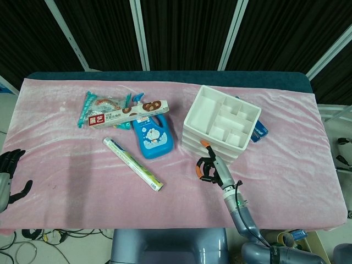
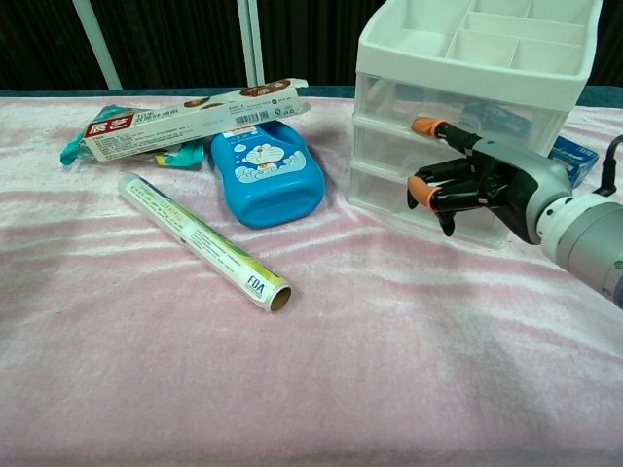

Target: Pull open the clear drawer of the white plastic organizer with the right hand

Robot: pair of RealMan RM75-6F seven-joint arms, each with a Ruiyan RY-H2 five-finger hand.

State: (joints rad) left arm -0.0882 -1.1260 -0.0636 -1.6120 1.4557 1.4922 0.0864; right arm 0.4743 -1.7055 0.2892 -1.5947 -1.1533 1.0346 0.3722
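The white plastic organizer (image 1: 193,117) stands right of centre on the pink cloth, its open-top tray above a stack of clear drawers (image 2: 387,148) that all sit pushed in. My right hand (image 2: 475,181) hovers at the drawers' front face, level with the middle and lower ones. Most of its fingers are curled in, and one orange-tipped finger (image 2: 426,125) reaches toward the clear front. Nothing shows inside the hand, and contact with a drawer is unclear. In the head view the right hand (image 1: 209,165) sits just in front of the organizer. My left hand (image 1: 7,177) hangs off the table's left edge, fingers apart, empty.
A blue Doraemon bottle (image 2: 268,171) lies left of the organizer, with a foil roll (image 2: 201,239) in front of it. A long biscuit box (image 2: 195,119) rests on a teal snack bag (image 1: 102,102). A blue packet (image 2: 575,154) peeks out behind the organizer's right side.
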